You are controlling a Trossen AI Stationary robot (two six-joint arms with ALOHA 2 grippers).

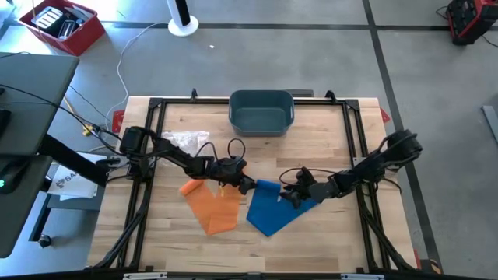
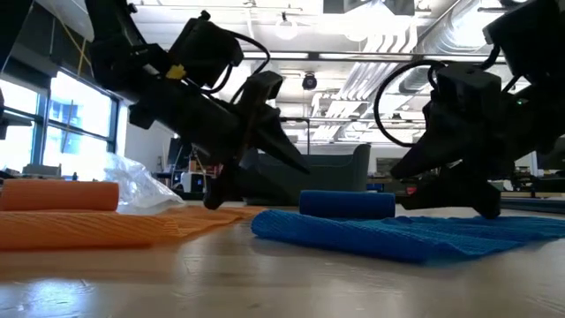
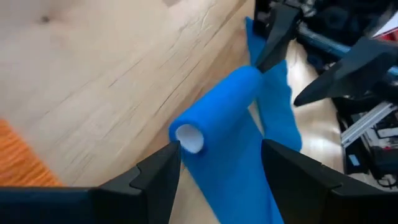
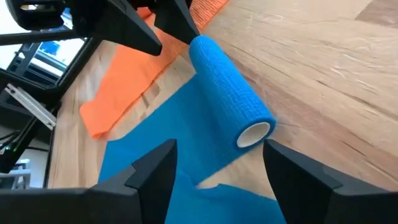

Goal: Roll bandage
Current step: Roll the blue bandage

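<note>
While crinkly blue bandage (image 4: 227, 93) lies part-rolled on wood table (image 1: 327, 241) | L gripper (image 1: 247, 185) apart | R gripper (image 1: 291, 194) apart, both unladen

Partial dark letters, perhaps "SA", on a white sheet (image 1: 68, 181) left of the table, otherwise nothing legible
</note>
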